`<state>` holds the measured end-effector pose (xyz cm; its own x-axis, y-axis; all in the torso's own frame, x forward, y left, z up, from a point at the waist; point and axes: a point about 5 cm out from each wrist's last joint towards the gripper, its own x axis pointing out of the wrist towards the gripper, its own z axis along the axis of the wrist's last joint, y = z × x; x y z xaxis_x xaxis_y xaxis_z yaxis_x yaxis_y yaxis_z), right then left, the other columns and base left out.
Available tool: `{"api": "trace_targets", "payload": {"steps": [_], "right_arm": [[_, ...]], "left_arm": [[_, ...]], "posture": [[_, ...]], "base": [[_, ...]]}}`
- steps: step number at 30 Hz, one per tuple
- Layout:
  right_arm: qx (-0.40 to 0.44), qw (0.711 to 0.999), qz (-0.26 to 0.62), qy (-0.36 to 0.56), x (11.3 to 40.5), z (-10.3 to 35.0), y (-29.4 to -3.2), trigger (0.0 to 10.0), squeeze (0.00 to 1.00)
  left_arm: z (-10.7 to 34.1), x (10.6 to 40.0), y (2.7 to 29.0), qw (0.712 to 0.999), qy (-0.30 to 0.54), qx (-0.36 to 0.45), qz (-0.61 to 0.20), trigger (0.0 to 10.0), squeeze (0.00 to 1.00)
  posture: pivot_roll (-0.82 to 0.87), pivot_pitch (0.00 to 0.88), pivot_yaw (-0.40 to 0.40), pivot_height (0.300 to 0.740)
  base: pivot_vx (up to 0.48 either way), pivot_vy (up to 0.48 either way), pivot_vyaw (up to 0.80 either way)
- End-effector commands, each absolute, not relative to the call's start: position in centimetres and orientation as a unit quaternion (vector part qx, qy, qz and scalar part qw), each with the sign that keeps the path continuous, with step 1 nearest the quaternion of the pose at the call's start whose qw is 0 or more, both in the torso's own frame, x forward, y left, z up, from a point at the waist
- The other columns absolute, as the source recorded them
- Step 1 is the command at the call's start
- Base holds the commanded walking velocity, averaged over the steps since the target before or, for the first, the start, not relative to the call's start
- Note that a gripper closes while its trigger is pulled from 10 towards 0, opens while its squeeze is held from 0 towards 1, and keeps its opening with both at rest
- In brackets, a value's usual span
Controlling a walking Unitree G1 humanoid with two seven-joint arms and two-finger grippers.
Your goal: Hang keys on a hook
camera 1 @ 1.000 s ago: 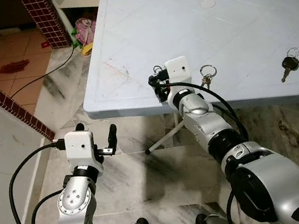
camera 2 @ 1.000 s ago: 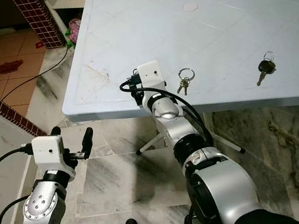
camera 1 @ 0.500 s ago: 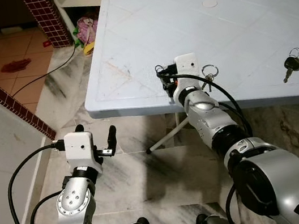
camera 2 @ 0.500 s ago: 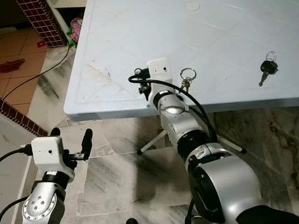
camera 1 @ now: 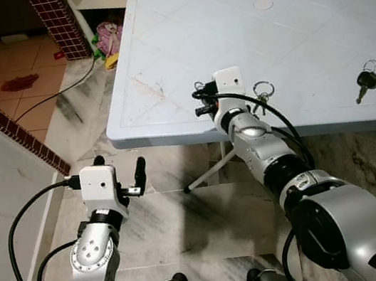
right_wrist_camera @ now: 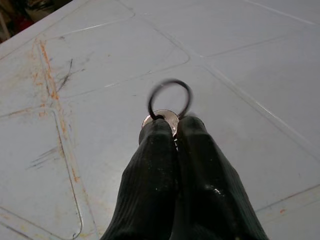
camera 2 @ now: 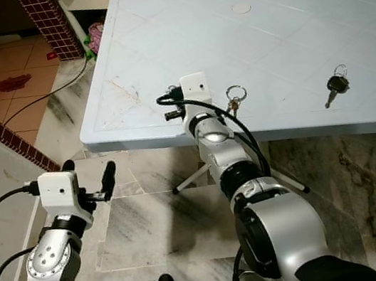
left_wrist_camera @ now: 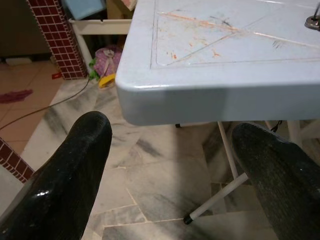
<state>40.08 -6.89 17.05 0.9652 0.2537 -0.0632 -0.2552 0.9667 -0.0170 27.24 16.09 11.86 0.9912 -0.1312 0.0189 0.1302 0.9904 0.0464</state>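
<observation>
Right gripper (right_wrist_camera: 172,131) held above the near edge of the pale blue table (camera 1: 178,41), fingers pinched together on a set of keys (right_wrist_camera: 169,102); left gripper (camera 1: 121,172) held below the table's corner, fingers spread apart; a second key bunch (camera 1: 365,79) lain further right on the table

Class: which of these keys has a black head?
The lone key at the robot's far right on the table. The ringed keys by its right forearm and the pinched key in the right gripper are bare metal.

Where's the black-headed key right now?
The black-headed key lies on the table near its front edge, on the robot's right, beyond the ringed keys.
</observation>
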Motion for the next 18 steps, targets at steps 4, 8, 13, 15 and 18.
{"api": "trace_targets", "payload": {"steps": [4, 8, 13, 15, 18], "right_arm": [[-0.024, 0.988, 0.119, 0.091, 39.4, 14.5, -7.2, 0.0, 0.0], [-0.022, 0.989, 0.114, 0.095, 39.3, 14.2, -7.4, 0.0, 0.0], [-0.019, 0.99, 0.109, 0.092, 39.3, 14.0, -7.7, 0.0, 0.0], [-0.023, 0.991, 0.102, 0.083, 39.3, 14.0, -7.9, 0.0, 0.0], [-0.039, 0.992, 0.099, 0.061, 39.4, 14.5, -8.1, 0.0, 0.0]], "left_arm": [[11.8, 26.9, 16.4, 0.998, -0.006, 0.025, -0.059, 10.0, 0.0], [11.8, 27.0, 16.4, 0.998, -0.007, 0.025, -0.06, 10.0, 0.0], [11.8, 27.1, 16.3, 0.998, -0.008, 0.024, -0.061, 10.0, 0.0], [11.8, 27.2, 16.3, 0.998, -0.009, 0.024, -0.061, 10.0, 0.0], [11.9, 27.2, 16.3, 0.998, -0.01, 0.024, -0.061, 10.0, 0.0]], "posture": [[0.13, 0.246, 0.068, 0.74], [0.13, 0.242, 0.07, 0.74], [0.13, 0.239, 0.07, 0.74], [0.12, 0.238, 0.071, 0.74], [0.12, 0.236, 0.072, 0.74]], "base": [[0.0, 0.0, 0.0], [0.0, 0.0, 0.0], [0.0, 0.0, 0.0], [0.0, 0.0, 0.0], [0.0, 0.0, 0.0]]}}
